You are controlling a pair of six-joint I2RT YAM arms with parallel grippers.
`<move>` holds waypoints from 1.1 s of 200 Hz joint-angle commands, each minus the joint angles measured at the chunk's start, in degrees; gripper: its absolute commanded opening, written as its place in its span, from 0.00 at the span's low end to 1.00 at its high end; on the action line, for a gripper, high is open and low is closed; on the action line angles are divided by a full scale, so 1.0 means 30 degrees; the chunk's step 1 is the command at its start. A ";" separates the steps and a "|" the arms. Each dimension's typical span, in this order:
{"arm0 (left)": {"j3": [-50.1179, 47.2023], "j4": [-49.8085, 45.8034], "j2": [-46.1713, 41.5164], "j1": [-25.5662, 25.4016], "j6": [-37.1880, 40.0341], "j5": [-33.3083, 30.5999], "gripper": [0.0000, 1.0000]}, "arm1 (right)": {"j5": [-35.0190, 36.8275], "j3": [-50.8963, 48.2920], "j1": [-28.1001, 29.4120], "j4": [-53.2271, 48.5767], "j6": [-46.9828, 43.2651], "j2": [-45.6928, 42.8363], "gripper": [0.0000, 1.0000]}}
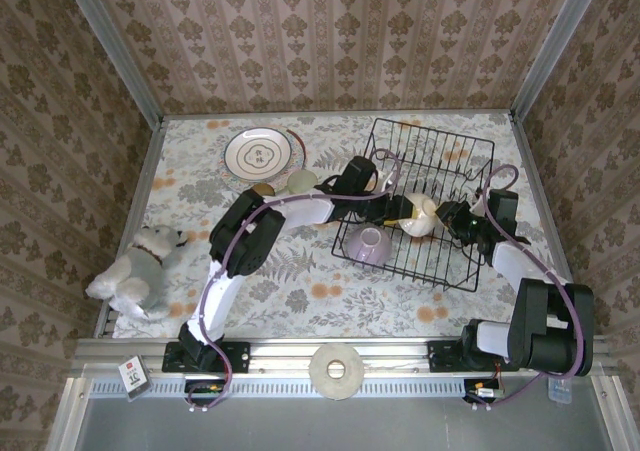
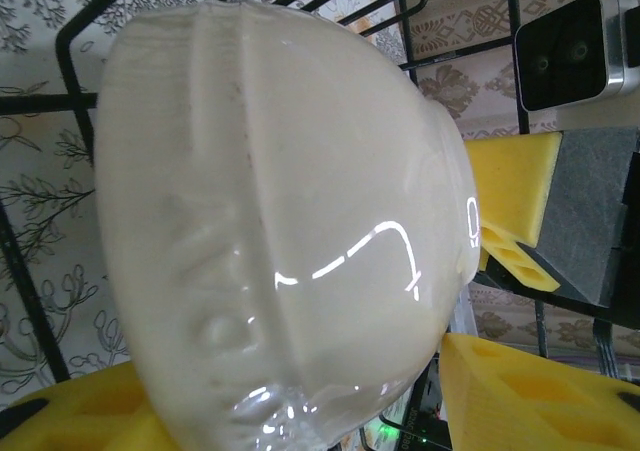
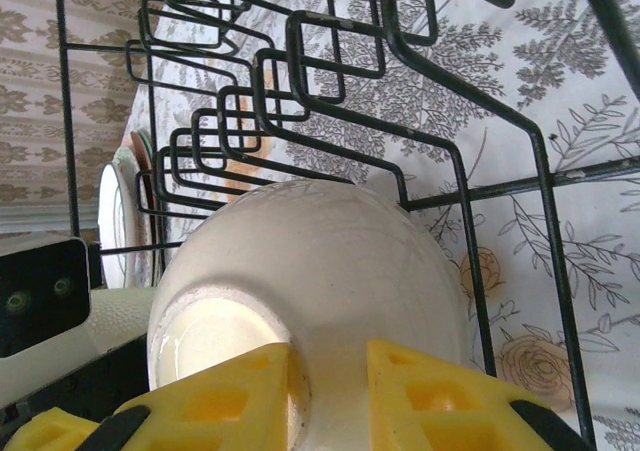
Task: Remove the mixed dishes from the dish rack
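the cream rounded glazed bowl (image 1: 418, 216) lies between the right gripper (image 3: 328, 401), pinching its foot ring, and the left gripper (image 2: 290, 396), spread around its body, contact unclear.

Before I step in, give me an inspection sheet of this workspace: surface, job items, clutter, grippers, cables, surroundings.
Surface: floral tablecloth, no spills seen.
Job's things: black wire dish rack at right, lilac bowl inside it; cream bowl between both grippers within the rack; plate stack, pale tumbler and amber cup out on the cloth.
Clutter: white plush dog at the left edge; pale ring-shaped disc on the near rail.
Grippers: right gripper pinches the cream bowl's edge; left gripper straddles the bowl, contact unclear.
Cables: purple cable along each arm, looping near the rack.
Surroundings: wallpapered walls on three sides.
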 commanded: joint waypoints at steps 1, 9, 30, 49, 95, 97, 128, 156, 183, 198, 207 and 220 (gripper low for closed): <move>0.0328 0.1523 0.0046 -0.0508 -0.0350 0.0443 0.57 | 0.1096 0.0041 0.0085 -0.3310 -0.0006 0.0166 0.24; 0.0269 0.1701 0.0037 -0.0536 -0.0495 0.0449 0.55 | 0.1124 0.0089 0.0071 -0.3370 -0.0017 0.0153 0.25; 0.0191 0.2131 -0.0012 -0.0538 -0.0682 0.0501 0.51 | 0.1169 0.0220 0.0070 -0.3510 -0.0006 0.0108 0.25; 0.0117 0.2491 -0.0046 -0.0567 -0.0845 0.0472 0.50 | 0.1242 0.0492 0.0056 -0.3815 -0.0093 0.0052 0.25; 0.0086 0.3531 0.0031 -0.0647 -0.1326 0.0590 0.46 | 0.1696 0.1076 0.0027 -0.4635 -0.0341 -0.0156 0.25; 0.0086 0.3578 0.0042 -0.0653 -0.1348 0.0583 0.45 | 0.1707 0.1109 0.0026 -0.4665 -0.0353 -0.0169 0.25; 0.0068 0.4503 0.0159 -0.0757 -0.1788 0.0669 0.40 | 0.1998 0.1480 -0.0060 -0.5179 -0.0530 -0.0338 0.26; 0.0197 0.5062 0.0388 -0.0809 -0.2121 0.0735 0.35 | 0.2180 0.1740 -0.0082 -0.5461 -0.0650 -0.0422 0.26; 0.0483 0.5531 0.0745 -0.0836 -0.2515 0.0842 0.31 | 0.2209 0.1813 -0.0102 -0.5573 -0.0676 -0.0359 0.26; 0.0537 0.5872 0.0916 -0.0844 -0.2775 0.0845 0.29 | 0.2180 0.1872 -0.0119 -0.5721 -0.0709 -0.0460 0.26; 0.0556 0.6075 0.0925 -0.0856 -0.2844 0.0844 0.28 | 0.2215 0.1901 -0.0111 -0.5805 -0.0709 -0.0631 0.26; 0.0592 0.6152 0.0954 -0.0875 -0.2843 0.0832 0.26 | 0.2366 0.2014 -0.0145 -0.6075 -0.0757 -0.0835 0.26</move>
